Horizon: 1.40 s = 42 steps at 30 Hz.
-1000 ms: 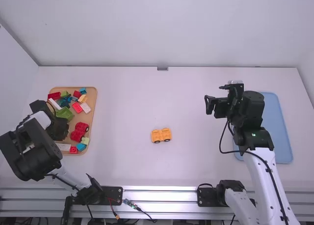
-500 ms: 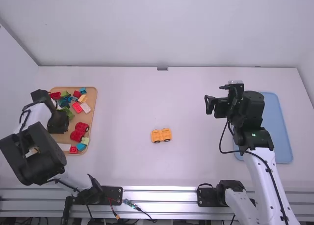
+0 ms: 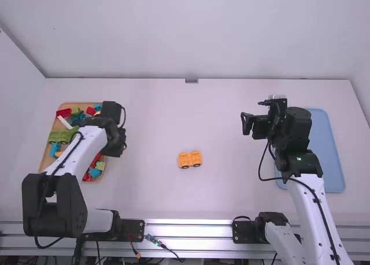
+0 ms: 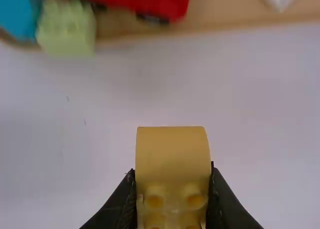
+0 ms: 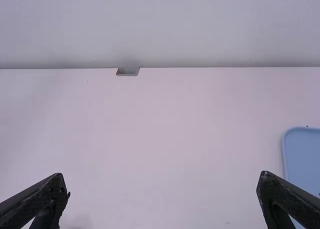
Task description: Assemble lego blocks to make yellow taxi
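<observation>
In the high view the orange-yellow wheeled car base (image 3: 189, 159) sits upright at mid-table. My left gripper (image 3: 120, 149) is over the brick tray's right edge; in the left wrist view the same gripper (image 4: 173, 189) is shut on a yellow block (image 4: 172, 156) with a rounded top face and studs toward the fingers. Over the table's right part, my right gripper (image 3: 248, 117) stands open. Bare table lies between the parted fingers of that right gripper (image 5: 162, 189) in the right wrist view.
The wooden tray (image 3: 43, 164) at the left holds several bricks, including a green wheeled base (image 3: 59, 136) and a red wheeled base (image 4: 135, 0). A blue tray (image 3: 328, 155) lies at the right, partly behind the right arm. A wall rises behind the table.
My left gripper has moved right from over the tray's left side to its right edge, uncovering the green wheeled base. The right arm and the car base have stayed still.
</observation>
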Tool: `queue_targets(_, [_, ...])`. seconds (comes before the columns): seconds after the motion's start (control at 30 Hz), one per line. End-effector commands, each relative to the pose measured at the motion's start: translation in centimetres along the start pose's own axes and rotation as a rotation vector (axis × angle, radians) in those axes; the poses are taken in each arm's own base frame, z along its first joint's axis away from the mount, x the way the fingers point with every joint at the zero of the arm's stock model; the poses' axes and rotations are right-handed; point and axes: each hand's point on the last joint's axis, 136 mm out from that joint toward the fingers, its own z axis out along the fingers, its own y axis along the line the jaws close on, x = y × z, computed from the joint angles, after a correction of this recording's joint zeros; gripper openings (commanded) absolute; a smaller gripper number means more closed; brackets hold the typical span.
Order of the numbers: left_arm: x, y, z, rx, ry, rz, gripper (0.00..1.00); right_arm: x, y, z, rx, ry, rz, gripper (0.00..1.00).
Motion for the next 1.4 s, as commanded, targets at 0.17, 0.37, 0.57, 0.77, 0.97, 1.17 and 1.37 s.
queue_targets(0.17, [7.0,0.4,1.1,-0.022,0.032,-0.065,0.02,-1.5,0.3,-0.5,-0.008,-0.028,-0.006,0.99])
queue_targets(0.37, [11.0,1.0,2.5,-0.058,0.096,-0.060,0.02,-1.5,0.3,-0.5,-0.008,-0.026,-0.006,0.99])
queue_targets(0.57, [13.5,1.8,3.9,-0.103,0.120,-0.080,0.02,-1.4,0.3,-0.4,-0.009,-0.023,-0.005,0.99])
queue_targets(0.77, [14.8,2.0,4.8,-0.107,0.120,-0.063,0.02,-1.3,0.3,-0.4,-0.011,-0.021,-0.005,0.99])
queue_targets(0.97, [14.8,2.3,5.5,-0.126,0.102,-0.093,0.02,-1.3,0.4,-0.4,-0.012,-0.020,-0.004,0.99])
queue_targets(1.17, [15.0,2.8,6.3,-0.155,0.101,-0.092,0.02,-1.1,0.3,-0.3,-0.012,-0.019,-0.004,0.99])
queue_targets(1.37, [15.9,3.1,6.2,-0.174,0.151,-0.095,0.79,-1.1,0.3,-0.3,-0.011,-0.018,-0.004,0.99])
